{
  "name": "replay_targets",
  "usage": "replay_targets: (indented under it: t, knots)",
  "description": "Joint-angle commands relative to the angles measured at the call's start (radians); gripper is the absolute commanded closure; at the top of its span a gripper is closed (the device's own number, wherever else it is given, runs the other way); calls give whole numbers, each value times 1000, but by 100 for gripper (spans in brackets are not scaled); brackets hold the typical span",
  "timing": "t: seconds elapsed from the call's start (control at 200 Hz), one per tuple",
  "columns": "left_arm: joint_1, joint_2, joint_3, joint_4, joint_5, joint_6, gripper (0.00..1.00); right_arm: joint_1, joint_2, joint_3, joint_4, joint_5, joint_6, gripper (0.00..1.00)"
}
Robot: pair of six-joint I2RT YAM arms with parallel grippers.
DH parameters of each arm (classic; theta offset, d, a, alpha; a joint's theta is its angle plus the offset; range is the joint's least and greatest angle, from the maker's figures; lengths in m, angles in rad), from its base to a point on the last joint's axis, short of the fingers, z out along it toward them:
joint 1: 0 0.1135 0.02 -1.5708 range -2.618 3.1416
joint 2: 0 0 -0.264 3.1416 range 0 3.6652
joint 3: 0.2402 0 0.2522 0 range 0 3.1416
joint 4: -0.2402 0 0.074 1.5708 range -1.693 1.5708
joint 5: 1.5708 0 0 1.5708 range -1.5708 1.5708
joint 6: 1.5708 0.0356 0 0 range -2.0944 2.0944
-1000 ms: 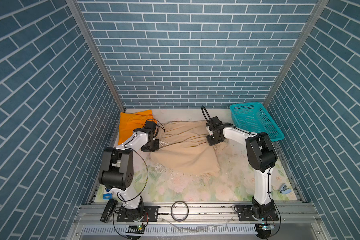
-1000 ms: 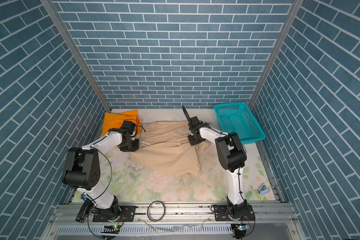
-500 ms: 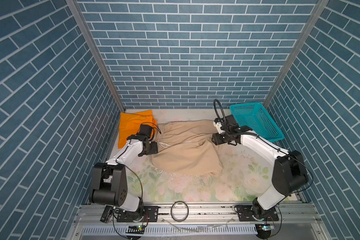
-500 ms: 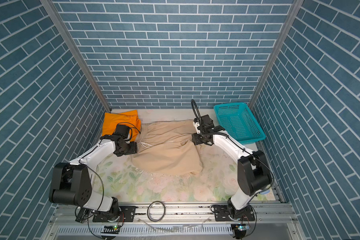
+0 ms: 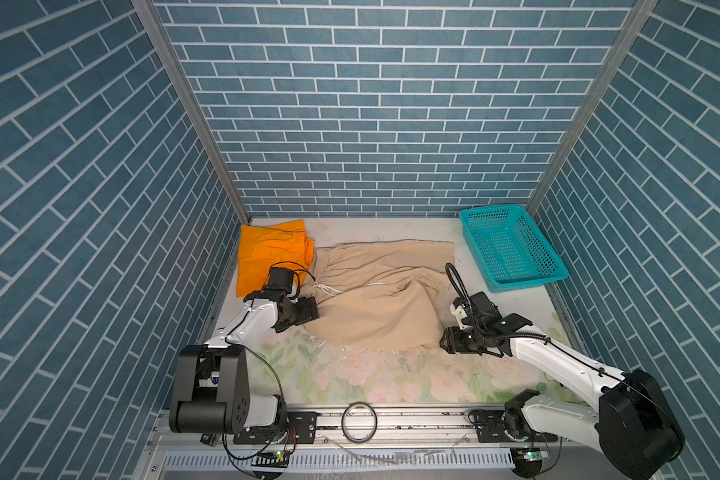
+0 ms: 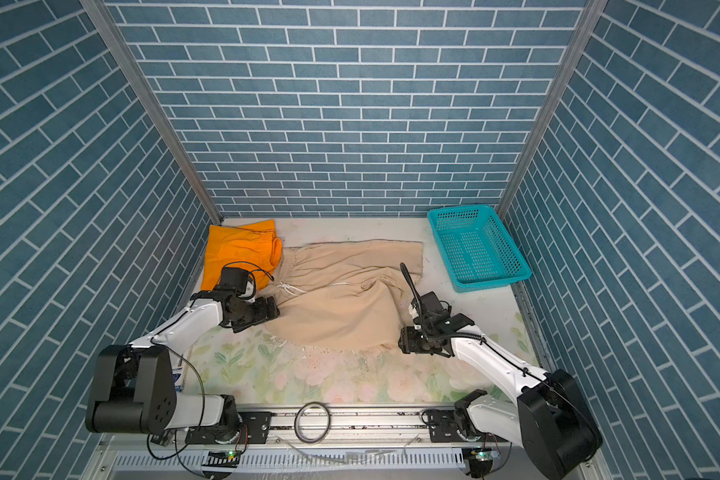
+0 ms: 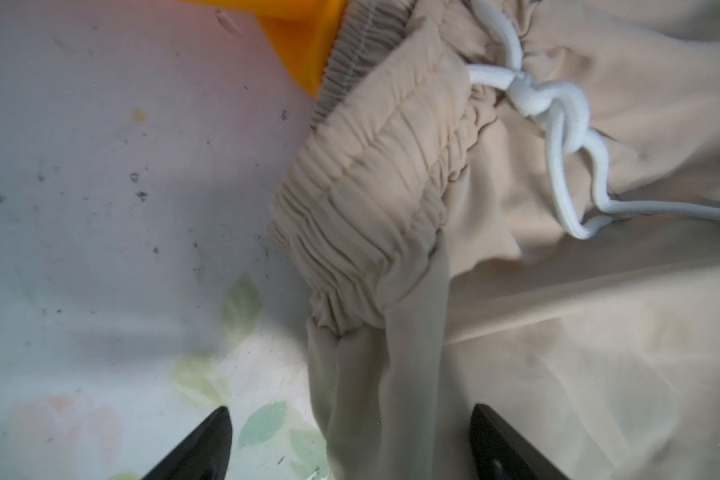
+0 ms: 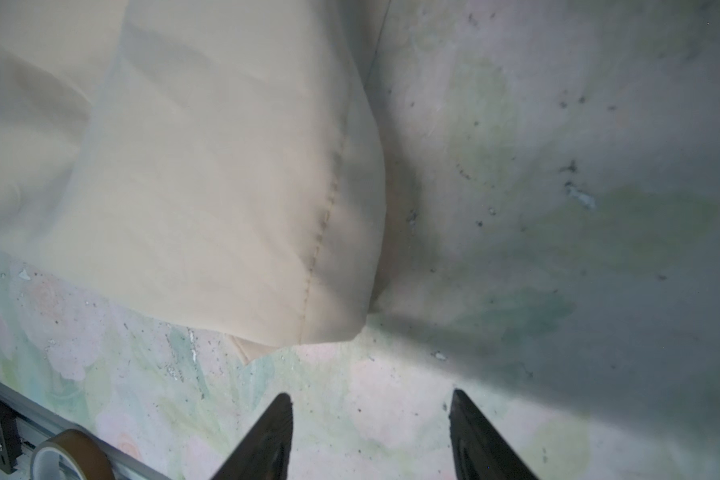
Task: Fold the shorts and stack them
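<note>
Both pincers spread open at the beige shorts, and nothing is gripped!
The beige shorts point(image 5: 375, 307) lie mid-table, waistband to the left, touching the orange shorts point(image 5: 271, 257) at far left. The left gripper point(image 7: 350, 411), jaws wide, sits at the waistband's near corner, with the white drawstring point(image 7: 558, 124) just beyond. The right gripper point(image 8: 371, 395), jaws apart over the bare floral mat point(image 8: 516, 249), faces the near-right hem corner.
</note>
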Motion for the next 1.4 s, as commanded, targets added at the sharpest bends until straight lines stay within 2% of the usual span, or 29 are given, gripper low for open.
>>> replay_targets:
  t: [0.0,0.095,0.155,0.3,0.395,0.435,0.465,0.54,0.705,0.905,0.955,1.02,1.145,1.205,1.26,1.305,1.395]
  knots:
    - [4,-3,-11,72,54,-17,9,35,31,-34,128,8,68,39]
    - [4,1,-11,81,52,-12,12,61,90,-33,204,28,67,39]
    - [5,-2,-12,78,42,-3,17,72,123,-33,241,51,69,40]
    - [5,-11,-20,76,13,12,32,73,175,-30,303,53,69,52]
    - [4,-3,-18,86,30,10,62,73,181,-2,261,55,48,79]
    - [5,2,-14,85,31,13,74,73,177,41,172,92,22,93]
    - [4,2,-9,82,30,16,83,73,173,75,99,119,-2,100]
    - [4,-9,10,68,13,21,100,77,150,190,-72,209,-58,100]
    - [4,-54,80,15,-7,37,100,77,124,438,-328,316,-219,100]
    - [4,-89,165,-89,-74,62,100,127,90,591,-454,412,-399,100]
    - [6,-96,175,-104,-91,63,100,136,79,597,-476,410,-415,100]
    - [6,-99,181,-119,-105,63,100,145,69,580,-497,342,-408,100]
    - [6,-89,174,-142,-121,54,100,154,20,451,-469,173,-286,77]
    - [6,-73,165,-154,-117,50,93,155,-26,396,-415,84,-227,70]
    - [6,-55,155,-158,-110,48,84,154,-67,381,-394,113,-163,60]
    - [6,-42,148,-154,-107,44,77,143,-94,385,-355,155,-122,48]
    - [5,-33,139,-138,-105,38,64,111,-97,401,-277,172,-82,41]
